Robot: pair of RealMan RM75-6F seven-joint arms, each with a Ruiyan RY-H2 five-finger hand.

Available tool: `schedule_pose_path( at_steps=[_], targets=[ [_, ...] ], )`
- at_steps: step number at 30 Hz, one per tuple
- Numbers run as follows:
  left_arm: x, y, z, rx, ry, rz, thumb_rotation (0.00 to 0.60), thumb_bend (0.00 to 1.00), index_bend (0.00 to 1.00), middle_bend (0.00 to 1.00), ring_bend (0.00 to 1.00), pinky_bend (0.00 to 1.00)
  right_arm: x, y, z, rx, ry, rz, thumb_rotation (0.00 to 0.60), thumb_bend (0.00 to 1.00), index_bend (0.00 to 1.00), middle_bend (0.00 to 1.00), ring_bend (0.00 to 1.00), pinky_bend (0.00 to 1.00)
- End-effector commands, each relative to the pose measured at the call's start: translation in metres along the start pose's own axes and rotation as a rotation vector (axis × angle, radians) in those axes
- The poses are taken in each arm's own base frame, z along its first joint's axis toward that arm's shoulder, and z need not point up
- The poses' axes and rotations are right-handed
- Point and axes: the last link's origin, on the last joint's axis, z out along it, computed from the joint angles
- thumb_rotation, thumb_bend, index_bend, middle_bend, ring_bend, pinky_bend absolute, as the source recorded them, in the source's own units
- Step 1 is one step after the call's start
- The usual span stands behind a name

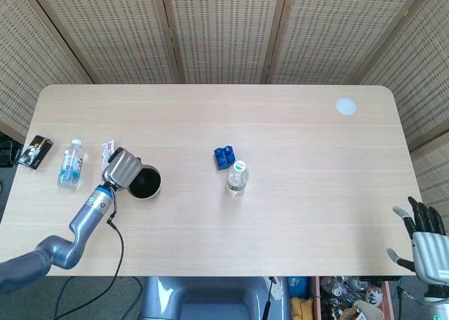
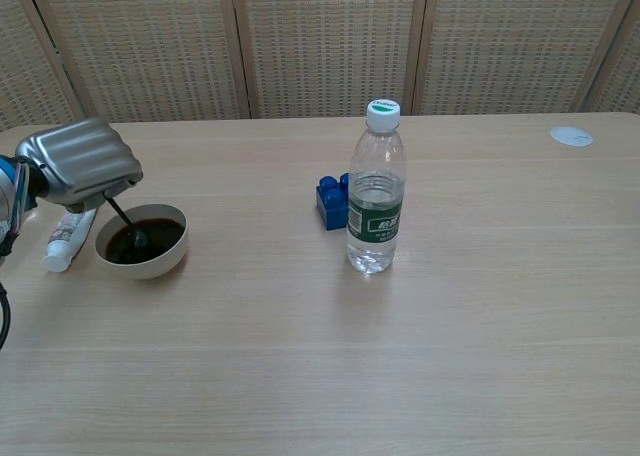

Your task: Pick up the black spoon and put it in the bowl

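Observation:
The bowl (image 2: 143, 263) (image 1: 151, 190) is white outside and dark inside and stands at the table's left. My left hand (image 2: 78, 164) (image 1: 121, 168) hovers over its left rim, fingers curled around the handle of the black spoon (image 2: 124, 225). The spoon slants down from the hand and its scoop end lies inside the bowl. My right hand (image 1: 424, 237) hangs beyond the table's near right corner with fingers spread and nothing in it; the chest view does not show it.
A clear water bottle (image 2: 374, 190) (image 1: 237, 177) stands mid-table with a blue toy brick (image 2: 331, 201) (image 1: 224, 156) behind it. A tube (image 2: 68, 234), a lying small bottle (image 1: 71, 164) and a black packet (image 1: 35, 151) sit left of the bowl. A white disc (image 1: 345, 107) lies far right.

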Motion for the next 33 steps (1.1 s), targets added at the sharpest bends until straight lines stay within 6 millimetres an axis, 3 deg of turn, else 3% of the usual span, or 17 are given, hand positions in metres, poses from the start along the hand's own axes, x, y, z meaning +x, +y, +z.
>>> schedule_pose_path(
  at_steps=[1,9,21,27,33],
  targets=[
    [0.0,0.002,-0.01,-0.021,0.019,-0.003,0.6,0.42,0.65,0.78,0.73,0.73,0.0,0.0,0.0,0.001,-0.001,0.0,0.6,0.19,0.22,0.1,0.0,0.03],
    [0.008,0.011,-0.014,-0.057,0.051,-0.008,0.6,0.42,0.65,0.78,0.73,0.73,-0.001,-0.001,0.001,0.004,-0.004,0.002,0.6,0.19,0.22,0.1,0.0,0.03],
    [0.025,0.018,0.018,-0.021,0.08,0.011,0.6,0.42,0.65,0.78,0.73,0.73,0.0,0.002,-0.001,-0.012,-0.007,-0.003,0.6,0.19,0.22,0.09,0.0,0.03],
    [0.017,0.013,0.02,-0.002,0.054,0.017,0.6,0.42,0.65,0.78,0.73,0.73,-0.001,0.002,-0.001,-0.013,-0.009,-0.004,0.6,0.19,0.22,0.09,0.0,0.03],
    [0.005,0.007,0.006,-0.011,0.04,0.034,0.6,0.42,0.65,0.78,0.73,0.73,-0.002,0.001,0.002,-0.007,-0.012,-0.002,0.6,0.19,0.22,0.09,0.0,0.03]
  ],
)
